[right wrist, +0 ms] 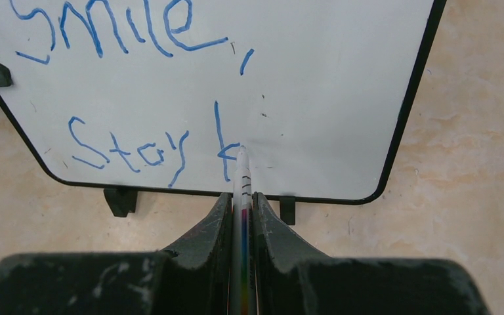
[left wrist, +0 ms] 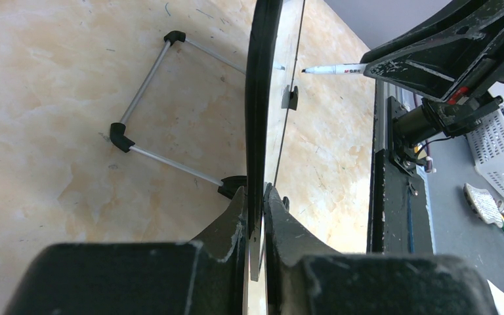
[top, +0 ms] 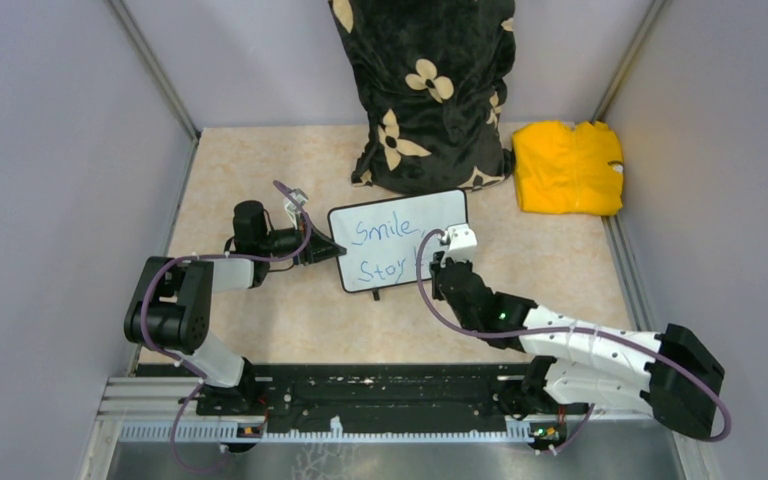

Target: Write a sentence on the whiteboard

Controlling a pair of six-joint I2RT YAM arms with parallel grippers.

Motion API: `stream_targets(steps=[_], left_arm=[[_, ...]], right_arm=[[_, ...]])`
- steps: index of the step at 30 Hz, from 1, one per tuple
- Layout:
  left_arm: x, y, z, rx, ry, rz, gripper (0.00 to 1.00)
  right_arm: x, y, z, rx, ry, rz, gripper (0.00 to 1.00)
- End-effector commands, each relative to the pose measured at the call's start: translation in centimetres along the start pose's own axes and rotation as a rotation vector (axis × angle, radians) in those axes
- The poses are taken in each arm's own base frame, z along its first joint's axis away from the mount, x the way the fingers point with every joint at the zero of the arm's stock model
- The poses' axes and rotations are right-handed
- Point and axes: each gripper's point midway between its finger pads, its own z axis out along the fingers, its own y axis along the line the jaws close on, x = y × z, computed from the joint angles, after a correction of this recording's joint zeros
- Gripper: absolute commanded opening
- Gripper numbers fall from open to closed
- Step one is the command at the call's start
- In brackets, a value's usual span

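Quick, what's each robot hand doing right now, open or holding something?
Left gripper: closed, clamping the whiteboard by its edge.
Right gripper: closed, holding the marker.

Smooth, glossy whiteboard (right wrist: 328, 98); counter (top: 360, 330) matt, marbled beige like stone; soft black flowered cloth (top: 425, 90) top centre, yellow cloth (top: 567, 165) upper right

- whiteboard (top: 400, 240): white, dark frame
- sentence (top: 380, 232): blue
- marker (right wrist: 241, 190): white
- cloth at 12 o'clock (top: 425, 90): black, cream flowers
- cloth at 2 o'clock (top: 567, 165): yellow
- table (top: 260, 180): beige marbled
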Motion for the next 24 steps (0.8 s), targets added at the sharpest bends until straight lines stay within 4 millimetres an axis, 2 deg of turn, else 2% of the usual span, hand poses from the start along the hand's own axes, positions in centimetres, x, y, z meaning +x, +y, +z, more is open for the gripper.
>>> stream_targets(steps=[1, 15, 24], left_arm=[[0.6, 0.9, 0.3, -0.043, 0.016, 0.012, 0.0], [0.8, 0.9, 0.3, -0.044, 0.018, 0.008, 0.0], [0.7, 0.9, 0.3, -0.044, 0.017, 0.009, 0.0]], right_arm=[[-2.6, 0.4, 0.4, 0.012, -0.065, 0.056, 0.0], [-1.0, -0.3, 1.3, 0.04, -0.031, 0.045, 0.0], [-0.1, -0.7, 1.2, 0.044, -0.004, 0.038, 0.0]])
